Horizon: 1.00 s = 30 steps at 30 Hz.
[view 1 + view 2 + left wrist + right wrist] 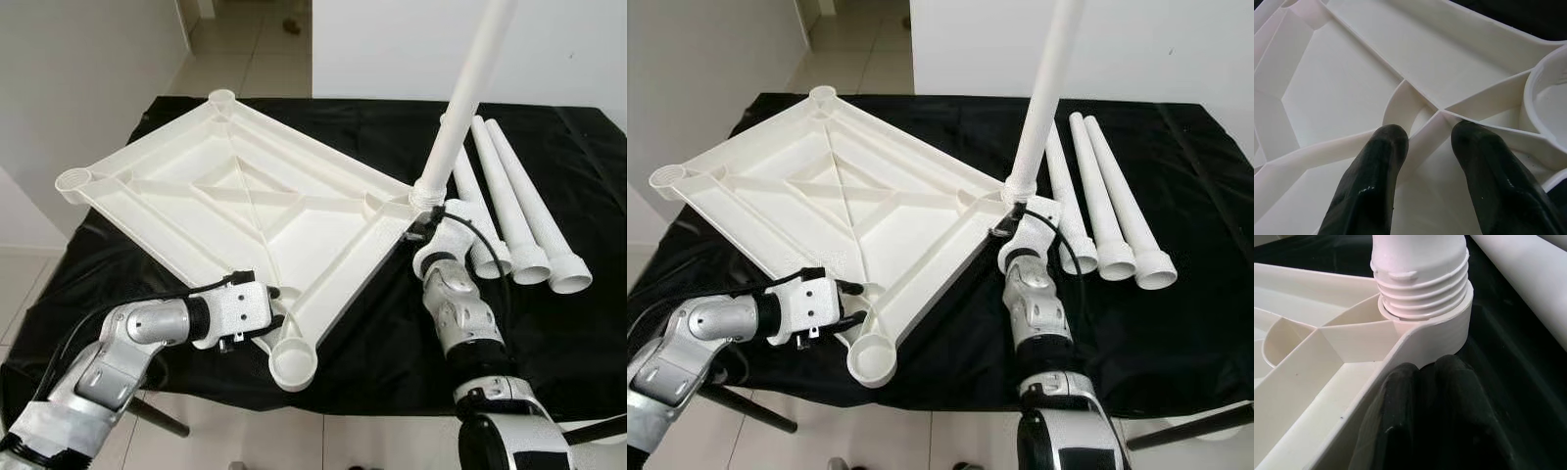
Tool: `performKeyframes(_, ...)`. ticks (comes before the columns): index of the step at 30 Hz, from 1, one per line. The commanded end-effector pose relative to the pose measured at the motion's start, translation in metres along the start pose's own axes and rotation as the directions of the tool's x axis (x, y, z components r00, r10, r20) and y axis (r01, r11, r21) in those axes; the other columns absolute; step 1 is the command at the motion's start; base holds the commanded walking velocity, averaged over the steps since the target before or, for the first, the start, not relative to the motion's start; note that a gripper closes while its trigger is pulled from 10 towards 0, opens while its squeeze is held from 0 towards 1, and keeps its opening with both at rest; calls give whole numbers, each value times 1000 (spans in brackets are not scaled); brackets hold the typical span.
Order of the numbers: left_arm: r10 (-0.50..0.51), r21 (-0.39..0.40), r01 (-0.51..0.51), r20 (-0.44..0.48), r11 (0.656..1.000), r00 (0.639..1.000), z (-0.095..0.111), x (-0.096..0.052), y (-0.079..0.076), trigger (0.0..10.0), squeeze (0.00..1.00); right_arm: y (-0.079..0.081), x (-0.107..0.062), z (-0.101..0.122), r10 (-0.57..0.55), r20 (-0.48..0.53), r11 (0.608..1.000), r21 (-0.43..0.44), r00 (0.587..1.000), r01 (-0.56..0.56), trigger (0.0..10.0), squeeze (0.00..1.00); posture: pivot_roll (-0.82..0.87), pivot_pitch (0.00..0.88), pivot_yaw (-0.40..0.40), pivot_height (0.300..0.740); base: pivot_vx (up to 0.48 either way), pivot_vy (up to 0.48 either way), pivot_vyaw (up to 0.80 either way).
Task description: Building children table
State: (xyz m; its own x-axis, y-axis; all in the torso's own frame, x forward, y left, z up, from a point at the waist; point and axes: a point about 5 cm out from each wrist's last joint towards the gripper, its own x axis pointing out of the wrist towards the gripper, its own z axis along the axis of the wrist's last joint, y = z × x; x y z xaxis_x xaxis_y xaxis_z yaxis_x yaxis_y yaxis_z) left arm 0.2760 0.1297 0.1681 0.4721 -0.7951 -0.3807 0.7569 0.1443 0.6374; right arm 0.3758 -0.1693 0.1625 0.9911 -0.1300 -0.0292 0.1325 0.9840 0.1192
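The white plastic table top (196, 186) lies upside down on the black cloth, ribs facing up. One white leg (460, 108) stands upright, its threaded end (1420, 279) seated in the right corner socket (1449, 328). My right gripper (419, 233) is shut, its fingertips (1449, 369) pressed against the outside of that socket's wall. Over the top's near edge, beside the near corner socket (292, 362), my left gripper (1430, 134) is open, and its two fingers straddle a thin rib. Three more legs (519, 211) lie side by side on the cloth to the right.
The black-covered table (549, 333) ends close in front of me and at the left, where the top's far-left corner socket (73, 181) reaches its edge. A white wall (549, 49) stands behind, and tiled floor (250, 49) shows at the back left.
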Motion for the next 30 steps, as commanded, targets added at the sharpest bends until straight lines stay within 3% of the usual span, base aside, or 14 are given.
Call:
performKeyframes(1, -46, 3, 46, -8, 999, 999, 0, 6, -9, 10000, 0, 3, 1, -7, 2, -28, 1000, 28, 1000, -1, 10000, 0, 78, 189, 18, 740, 0, 0, 0)
performKeyframes(14, -61, -8, 62, 60, 998, 996, 19, 18, -18, 10000, 0, 14, 12, -8, 75, -41, 997, 32, 996, -74, 10000, 0, 84, 191, 29, 740, 0, 0, 0)
performKeyframes(18, -38, -59, 46, 135, 997, 990, 38, 37, -23, 10000, 0, 18, 18, -3, 113, -30, 993, 22, 993, -113, 10000, 0, 90, 194, 36, 740, 0, 0, 0)
performKeyframes(21, -25, -67, 35, 147, 997, 989, 42, 42, -23, 10000, 0, 19, 19, -1, 117, -28, 993, 9, 993, -117, 10000, 0, 92, 196, 40, 740, 0, 0, 0)
performKeyframes(30, 62, -128, -36, 204, 991, 977, 62, 68, -11, 10000, 0, 25, 23, 2, 132, -16, 991, -26, 991, -132, 10000, 0, 94, 199, 45, 740, 0, 0, 0)
